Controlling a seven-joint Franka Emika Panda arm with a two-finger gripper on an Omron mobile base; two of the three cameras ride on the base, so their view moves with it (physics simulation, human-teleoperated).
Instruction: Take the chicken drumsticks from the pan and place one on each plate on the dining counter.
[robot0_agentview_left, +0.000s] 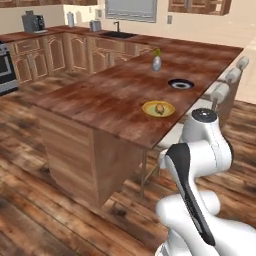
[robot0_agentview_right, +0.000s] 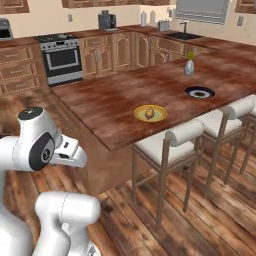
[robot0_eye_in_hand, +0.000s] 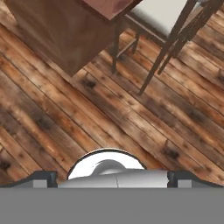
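1 drumstick on yellow plate near counter edge; end effector state unclear.

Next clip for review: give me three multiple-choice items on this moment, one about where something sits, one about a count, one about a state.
1. Where does the drumstick lie?
A. on the yellow-rimmed plate
B. on the blue-rimmed plate
C. on the floor

2. How many plates stand on the dining counter?
A. one
B. two
C. three

3. What state is the blue-rimmed plate in?
A. it holds a drumstick
B. it is empty
C. it is upside down

Answers: 1 A, the brown piece rests in the yellow-rimmed plate's centre in both base views. 2 B, one yellow and one blue plate stand apart on the wood. 3 B, its white centre is bare.
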